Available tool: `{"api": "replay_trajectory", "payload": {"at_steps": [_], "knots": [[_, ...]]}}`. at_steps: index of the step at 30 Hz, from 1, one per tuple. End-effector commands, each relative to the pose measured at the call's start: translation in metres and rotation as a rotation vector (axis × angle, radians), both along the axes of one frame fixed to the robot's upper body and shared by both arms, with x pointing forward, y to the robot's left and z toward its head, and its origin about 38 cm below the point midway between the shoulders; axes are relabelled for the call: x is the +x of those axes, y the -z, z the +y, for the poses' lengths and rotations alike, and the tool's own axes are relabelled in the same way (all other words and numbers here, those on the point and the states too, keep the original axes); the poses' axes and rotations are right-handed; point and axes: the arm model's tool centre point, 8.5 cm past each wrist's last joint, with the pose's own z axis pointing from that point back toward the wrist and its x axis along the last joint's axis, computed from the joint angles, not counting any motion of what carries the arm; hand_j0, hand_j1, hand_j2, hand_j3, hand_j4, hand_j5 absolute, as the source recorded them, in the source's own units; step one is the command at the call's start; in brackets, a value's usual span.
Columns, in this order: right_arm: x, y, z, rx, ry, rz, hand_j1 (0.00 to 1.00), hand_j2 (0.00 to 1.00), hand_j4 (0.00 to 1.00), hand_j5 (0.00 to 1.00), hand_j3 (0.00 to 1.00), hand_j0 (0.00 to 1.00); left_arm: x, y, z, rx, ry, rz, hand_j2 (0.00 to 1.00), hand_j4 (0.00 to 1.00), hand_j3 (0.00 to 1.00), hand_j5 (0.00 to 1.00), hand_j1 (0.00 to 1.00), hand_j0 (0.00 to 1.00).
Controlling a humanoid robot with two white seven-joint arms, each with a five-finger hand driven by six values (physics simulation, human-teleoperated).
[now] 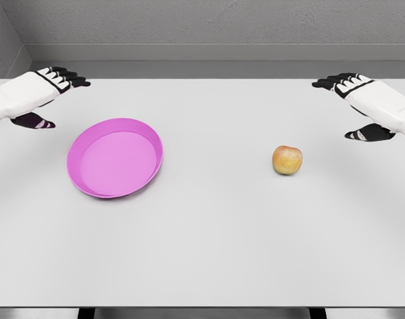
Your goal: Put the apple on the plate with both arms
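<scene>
Approach step, by judgement: apple (287, 160) lies right of centre, plate (115, 158) left; left hand (37, 93) and right hand (365, 100) hover wide, empty; next, right hand must descend onto apple.

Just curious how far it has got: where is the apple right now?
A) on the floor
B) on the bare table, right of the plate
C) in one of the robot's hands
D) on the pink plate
B: the apple sits on the white table, well right of the plate, and neither hand touches it.
</scene>
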Motion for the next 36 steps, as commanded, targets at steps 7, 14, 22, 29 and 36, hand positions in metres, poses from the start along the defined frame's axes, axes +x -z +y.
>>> {"api": "replay_trajectory", "payload": {"at_steps": [7, 14, 22, 29, 36], "knots": [[-0.003, 0.031, 0.016, -0.009, -0.023, 0.087, 1.0, 1.0, 1.0, 1.0, 1.0, 1.0, 0.001, 0.001, 0.0, -0.004, -0.001, 0.001, 1.0, 1.0, 1.0, 1.0, 1.0, 1.0], [0.01, 0.04, 0.043, -0.18, -0.068, 0.289, 1.0, 1.0, 1.0, 1.0, 1.0, 1.0, 0.001, 0.001, -0.001, 0.001, -0.002, 0.0, 1.0, 1.0, 1.0, 1.0, 1.0, 1.0], [0.021, 0.041, 0.057, -0.266, -0.087, 0.394, 1.0, 1.0, 1.0, 1.0, 1.0, 1.0, 0.002, 0.0, 0.001, 0.001, -0.006, -0.004, 1.0, 1.0, 1.0, 1.0, 1.0, 1.0], [0.043, 0.062, 0.08, -0.301, -0.098, 0.454, 1.0, 1.0, 1.0, 1.0, 1.0, 1.0, 0.003, -0.002, -0.002, -0.005, -0.003, -0.01, 1.0, 1.0, 1.0, 1.0, 1.0, 1.0], [0.046, 0.075, 0.077, -0.317, -0.085, 0.488, 1.0, 1.0, 1.0, 1.0, 1.0, 1.0, 0.004, -0.002, -0.001, 0.004, -0.003, -0.011, 1.0, 1.0, 1.0, 1.0, 1.0, 1.0]]}}
